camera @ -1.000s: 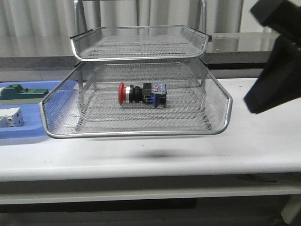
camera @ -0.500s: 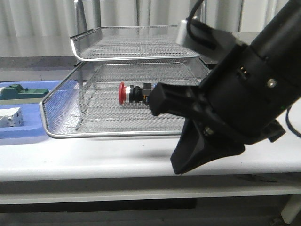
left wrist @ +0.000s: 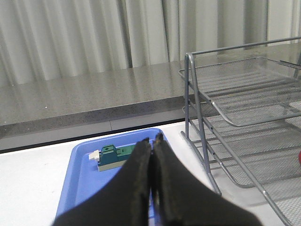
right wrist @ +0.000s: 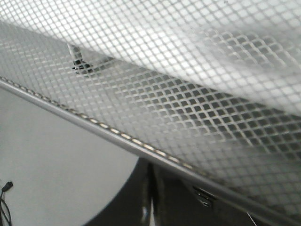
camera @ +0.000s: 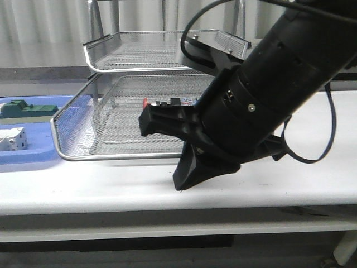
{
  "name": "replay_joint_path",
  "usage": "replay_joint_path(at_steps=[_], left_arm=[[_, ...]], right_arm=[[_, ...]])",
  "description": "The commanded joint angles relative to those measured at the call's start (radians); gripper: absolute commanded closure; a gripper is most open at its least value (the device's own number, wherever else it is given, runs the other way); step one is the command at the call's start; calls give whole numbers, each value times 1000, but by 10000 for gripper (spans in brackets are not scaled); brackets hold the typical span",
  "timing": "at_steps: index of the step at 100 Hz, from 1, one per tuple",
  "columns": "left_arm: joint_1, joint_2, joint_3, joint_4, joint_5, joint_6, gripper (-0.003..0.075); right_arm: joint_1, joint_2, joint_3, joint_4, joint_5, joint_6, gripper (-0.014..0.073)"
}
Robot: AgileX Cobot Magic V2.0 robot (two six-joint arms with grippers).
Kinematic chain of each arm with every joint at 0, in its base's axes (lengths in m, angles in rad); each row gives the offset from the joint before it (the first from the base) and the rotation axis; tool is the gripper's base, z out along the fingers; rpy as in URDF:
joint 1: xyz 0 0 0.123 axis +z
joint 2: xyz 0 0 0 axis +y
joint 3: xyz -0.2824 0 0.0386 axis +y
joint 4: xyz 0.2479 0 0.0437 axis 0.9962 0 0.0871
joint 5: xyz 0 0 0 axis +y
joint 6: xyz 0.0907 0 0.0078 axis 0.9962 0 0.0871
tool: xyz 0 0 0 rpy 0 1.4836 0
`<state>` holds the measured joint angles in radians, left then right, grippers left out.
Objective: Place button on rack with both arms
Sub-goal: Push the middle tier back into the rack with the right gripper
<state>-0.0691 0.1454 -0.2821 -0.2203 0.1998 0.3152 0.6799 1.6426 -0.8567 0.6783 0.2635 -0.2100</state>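
Observation:
The button lies on its side in the middle tray of the rack. Only its red cap and a bit of its black and blue body show behind my right arm. My right gripper is shut and empty. It points down and left, just below the tray's front rim. In the right wrist view, the right gripper has its tips tucked under the rack's rim. My left gripper is shut on nothing and is held up well in front of the blue tray, left of the rack.
The blue tray sits left of the rack and holds a green block and a white block. The right arm's bulk covers the rack's right half. A grey counter runs behind the table.
My right arm has swung in from the right, across the front of the rack. The middle tray's front rim and the button have shifted slightly back.

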Motion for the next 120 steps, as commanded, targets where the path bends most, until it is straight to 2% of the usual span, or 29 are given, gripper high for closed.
replay_joint_path(at_steps=[1, 19, 64, 108, 120], left_arm=[[1, 10, -28, -14, -86, -12, 741], [1, 10, -28, -14, -86, -12, 741], [1, 10, -28, -14, -86, -12, 741], [1, 10, -28, -14, -86, -12, 741], [1, 10, -28, -14, -86, -12, 741]], right_arm=[[-4, -8, -59, -34, -71, -11, 660], [-28, 46, -121, -83, -101, -11, 660], [-164, 155, -312, -180, -101, -11, 660], [-203, 206, -409, -226, -131, -11, 660], [-201, 202, -410, -226, -91, -11, 660]])
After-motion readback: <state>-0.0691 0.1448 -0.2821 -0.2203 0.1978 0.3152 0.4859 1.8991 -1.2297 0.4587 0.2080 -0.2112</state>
